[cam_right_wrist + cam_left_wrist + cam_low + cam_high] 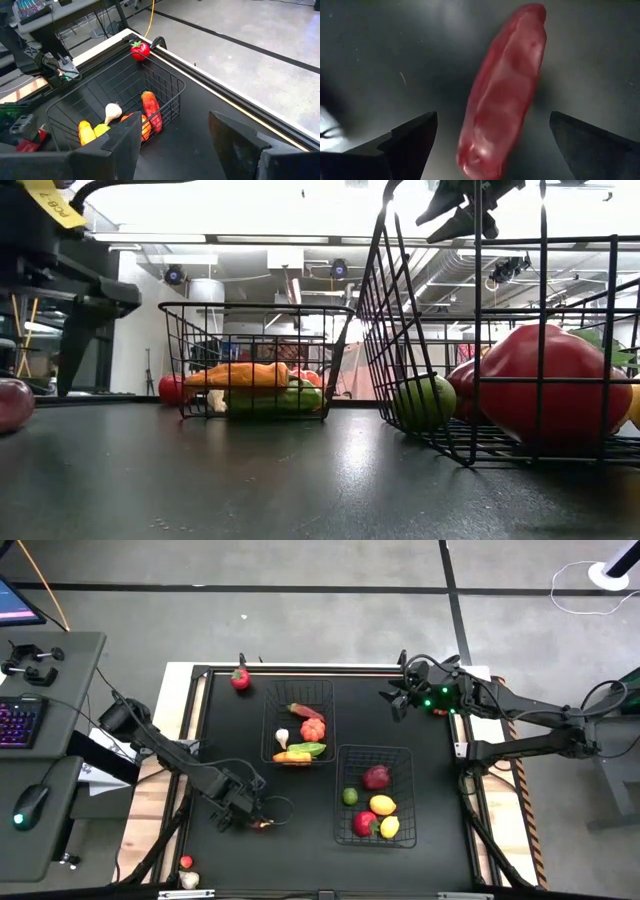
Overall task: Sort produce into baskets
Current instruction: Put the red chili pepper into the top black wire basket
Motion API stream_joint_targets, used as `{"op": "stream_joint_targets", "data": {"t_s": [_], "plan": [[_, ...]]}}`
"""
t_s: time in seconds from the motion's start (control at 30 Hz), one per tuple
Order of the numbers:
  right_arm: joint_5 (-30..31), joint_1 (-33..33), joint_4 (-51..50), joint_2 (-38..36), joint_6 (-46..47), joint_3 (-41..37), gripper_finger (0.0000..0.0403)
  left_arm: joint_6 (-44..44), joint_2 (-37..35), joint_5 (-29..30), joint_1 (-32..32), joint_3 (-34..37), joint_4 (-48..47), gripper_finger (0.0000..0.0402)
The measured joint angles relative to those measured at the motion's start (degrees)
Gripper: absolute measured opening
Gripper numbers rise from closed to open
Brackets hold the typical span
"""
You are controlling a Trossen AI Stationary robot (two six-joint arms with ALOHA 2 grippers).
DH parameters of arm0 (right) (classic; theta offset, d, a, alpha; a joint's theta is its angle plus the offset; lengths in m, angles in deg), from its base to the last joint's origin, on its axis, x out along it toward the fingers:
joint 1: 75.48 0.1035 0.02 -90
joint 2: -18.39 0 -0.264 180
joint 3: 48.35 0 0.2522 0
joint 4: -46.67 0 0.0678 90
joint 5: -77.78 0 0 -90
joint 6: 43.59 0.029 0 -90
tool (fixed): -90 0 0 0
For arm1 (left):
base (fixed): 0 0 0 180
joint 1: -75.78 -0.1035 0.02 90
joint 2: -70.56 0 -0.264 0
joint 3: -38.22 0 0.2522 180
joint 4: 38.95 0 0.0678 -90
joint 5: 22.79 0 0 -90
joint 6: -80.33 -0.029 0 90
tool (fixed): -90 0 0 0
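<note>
A long, dark red produce piece [505,95] lies flat on the black table, near its left front; it also shows in the high view [263,824] and the low view [10,405]. My left gripper [492,116] is open just above it, one finger on either side and clear of it. My right gripper [397,700] is open and empty, raised over the table's far right. One wire basket [330,690] holds red, orange, green and white pieces. The other basket [408,755] holds red, yellow and green pieces.
A red tomato-like piece [240,678] sits at the table's far left edge. A small red piece [186,861] and a white one [190,880] lie beyond the table's near left corner. A desk with a keyboard [20,722] and a mouse stands to the left.
</note>
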Motion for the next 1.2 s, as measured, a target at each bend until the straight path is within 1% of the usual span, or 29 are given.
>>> {"op": "stream_joint_targets", "data": {"t_s": [0.2,0.3,0.37,0.43,0.57,0.67,0.7,0.73,0.83,0.9,0.97,1.0,1.03,1.13,1.2], "plan": [[0.0,0.0,0.0,0.0,1.3,0.0,0.0223,1.1,0.0,0.3,-0.5,2.1,4.3,0.0373],[0.0,0.0,-0.3,0.0,1.3,0.0,0.0223,2.6,0.1,0.4,-0.8,2.8,5.7,0.0353],[0.0,0.0,-0.4,0.0,1.3,0.0,0.0223,3.9,0.8,0.4,-1.0,2.9,6.4,0.0326],[0.0,0.0,-0.5,0.0,1.3,0.0,0.0223,5.6,1.9,0.4,-1.2,3.0,6.3,0.0289],[0.0,0.0,-0.7,0.0,1.3,0.0,0.0223,10.7,3.6,-0.5,-1.5,2.9,6.4,0.0189],[0.0,0.0,-1.1,0.0,1.3,0.0,0.0223,17.8,3.1,-4.8,-2.6,2.3,4.5,0.0107],[0.0,0.0,-1.2,0.0,1.3,0.0,0.0223,20.9,2.7,-7.5,-2.9,1.9,2.9,0.0098],[0.0,0.0,-1.3,0.0,1.3,0.0,0.0223,23.3,1.7,-10.4,-3.1,1.6,0.9,0.0098],[0.5,0.0,-1.5,0.0,1.3,0.0,0.0223,29.0,-3.8,-18.7,-3.0,-0.1,-1.5,0.0098],[0.6,0.0,-1.5,0.0,1.5,0.0,0.0223,33.1,-8.7,-20.2,-2.7,-1.1,-2.6,0.0098],[0.6,0.0,-1.7,0.0,1.5,0.0,0.0223,36.6,-13.9,-19.2,-2.8,-2.7,-2.5,0.0098],[0.6,0.0,-1.7,0.0,1.5,0.0,0.0223,37.8,-16.5,-17.7,-3.2,-3.8,-2.0,0.0098],[0.6,0.0,-1.7,0.0,1.5,0.0,0.0223,38.7,-18.7,-14.9,-3.9,-4.8,-1.7,0.0098],[0.6,0.0,-1.7,0.0,1.5,0.0,0.0223,39.7,-22.8,-1.4,-7.9,-7.8,-0.2,0.0098],[0.6,0.0,-1.7,0.0,1.5,0.0,0.0223,38.4,-23.6,6.0,-12.0,-9.5,0.8,0.0111]]}}
